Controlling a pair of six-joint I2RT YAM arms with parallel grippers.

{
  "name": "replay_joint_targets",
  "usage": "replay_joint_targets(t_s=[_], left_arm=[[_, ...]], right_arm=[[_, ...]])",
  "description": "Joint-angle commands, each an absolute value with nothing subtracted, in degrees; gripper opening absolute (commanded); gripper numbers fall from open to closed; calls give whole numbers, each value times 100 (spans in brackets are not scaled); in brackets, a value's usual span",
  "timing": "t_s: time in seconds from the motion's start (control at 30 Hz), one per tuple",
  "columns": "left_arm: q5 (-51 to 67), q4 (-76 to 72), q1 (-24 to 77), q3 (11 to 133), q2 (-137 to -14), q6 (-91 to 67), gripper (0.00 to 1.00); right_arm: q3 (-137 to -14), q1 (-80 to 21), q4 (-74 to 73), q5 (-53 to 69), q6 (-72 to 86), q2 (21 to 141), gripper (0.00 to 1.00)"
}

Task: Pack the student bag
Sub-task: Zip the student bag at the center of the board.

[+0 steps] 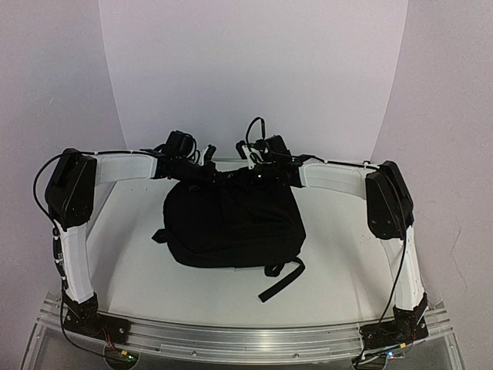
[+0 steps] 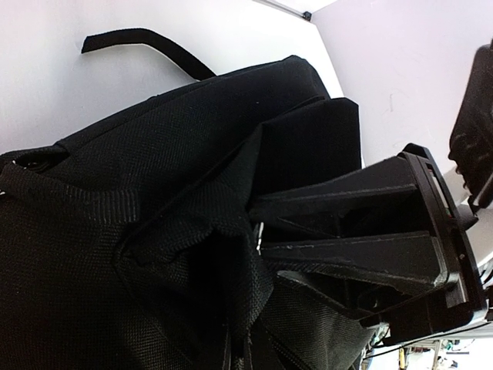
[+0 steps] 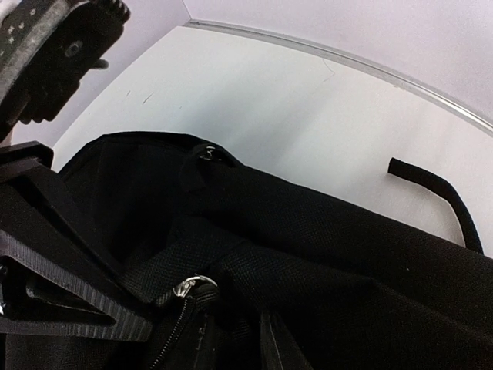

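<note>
The student bag (image 1: 231,220) is a large black fabric backpack lying flat in the middle of the table, its top towards the far edge. It fills the left wrist view (image 2: 154,154) and the right wrist view (image 3: 347,254). My left gripper (image 1: 204,173) and right gripper (image 1: 258,174) both sit at the bag's far top edge, close together. The left looks shut on a fold of the bag's black fabric and the right is still closing, with the fingertips buried in it. A silver zipper pull (image 3: 194,284) shows by the right gripper. The left wrist view shows the right gripper's black fingers (image 2: 347,258).
A loose black strap (image 1: 281,281) trails from the bag's near right corner; it also shows in the left wrist view (image 2: 146,42) and the right wrist view (image 3: 439,189). The white table (image 1: 347,254) ends at a metal rail (image 1: 246,335) in front and a white backdrop behind.
</note>
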State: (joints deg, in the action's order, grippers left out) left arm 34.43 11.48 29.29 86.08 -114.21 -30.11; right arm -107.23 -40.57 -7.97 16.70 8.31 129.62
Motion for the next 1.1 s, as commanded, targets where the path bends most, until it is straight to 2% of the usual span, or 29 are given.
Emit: replay_joint_targets(t_s=[0.0,0.27,0.53,0.57,0.63,0.7,0.83,1.0,1.07], left_arm=[[3684,1085,2895,8777,-11483,-2976,0],[3753,1103,2892,8866,-11569,-2954,0],[3709,1122,2895,8871,-11541,-2944,0],[3709,1116,2893,8870,-11540,-2944,0],[3709,1128,2889,8868,-11538,-2944,0],[3709,1141,2886,8858,-11514,-2938,1],[3586,1213,2874,8812,-11347,-2868,17],[3301,1192,2831,8707,-10987,-2830,45],[3255,1204,2814,8753,-10995,-2830,49]], right_arm=[[-11063,-4110,-949,1906,636,13023,19],[-11249,-4155,-949,1984,548,13191,12],[-11329,-4185,-948,1967,508,13286,13],[-11329,-4184,-949,1956,502,13296,12],[-11335,-4184,-949,1954,505,13301,2],[-11299,-4185,-941,2002,519,13236,0],[-11162,-4184,-939,2191,610,12944,0],[-10795,-4196,-873,2574,712,12486,0],[-10653,-4200,-829,2701,764,12338,0]])
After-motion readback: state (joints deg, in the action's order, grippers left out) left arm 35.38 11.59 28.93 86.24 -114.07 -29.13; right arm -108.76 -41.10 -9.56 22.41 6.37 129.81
